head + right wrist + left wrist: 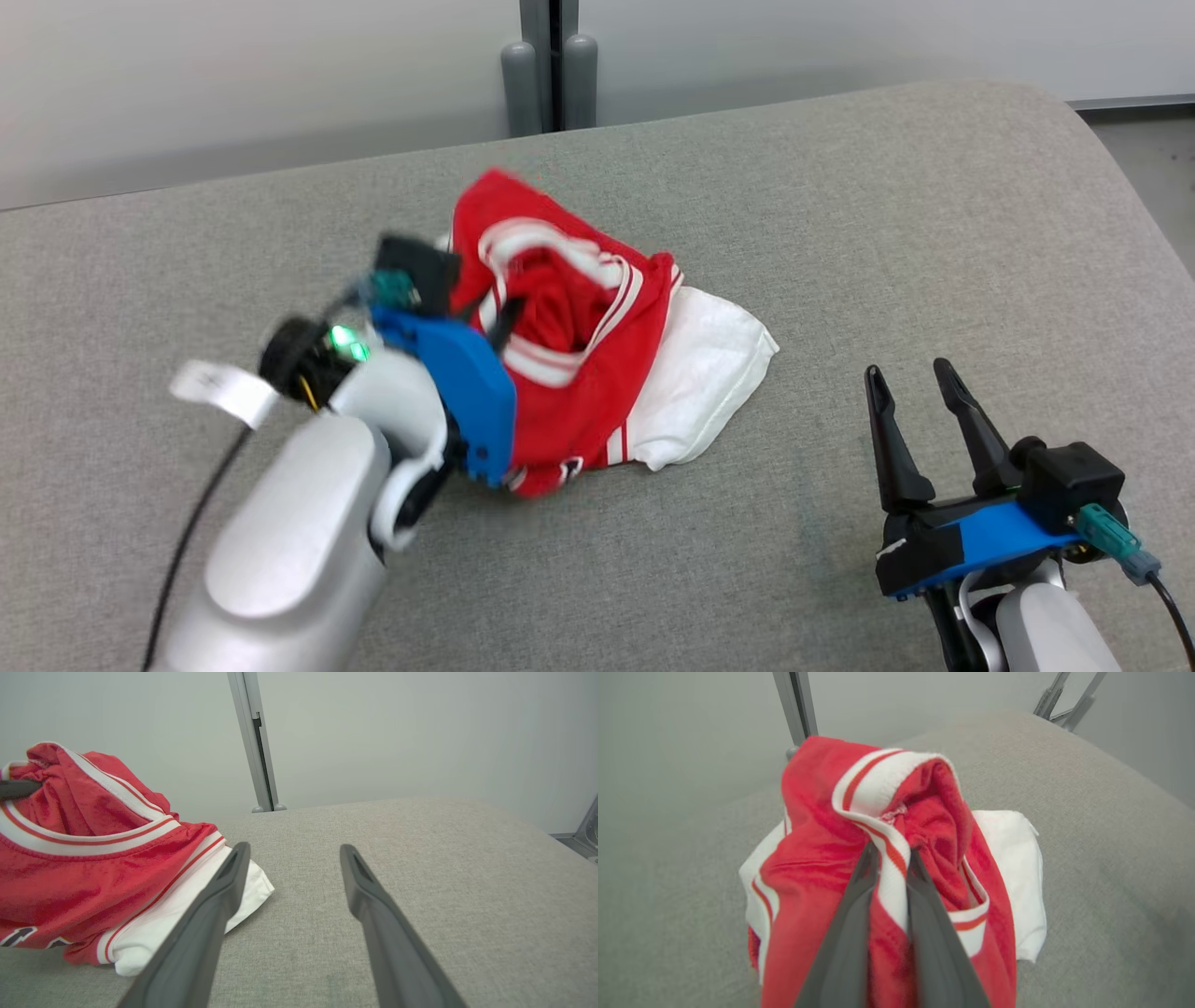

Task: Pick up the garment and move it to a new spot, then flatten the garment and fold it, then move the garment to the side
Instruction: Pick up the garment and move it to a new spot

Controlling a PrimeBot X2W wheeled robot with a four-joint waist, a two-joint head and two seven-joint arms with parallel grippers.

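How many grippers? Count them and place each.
2. Left gripper is shut on the garment at its striped trim; right gripper is open, apart, to its right.

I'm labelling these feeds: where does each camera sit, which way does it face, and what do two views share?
Head view: on the head, facing forward and down at the garment on the grey surface; left tool, left forearm, right tool show.
Left wrist view: on the left wrist, looking along the left tool, shut on the garment.
Right wrist view: on the right wrist, looking along the open right tool across the grey surface.
Shared: all three show the garment.
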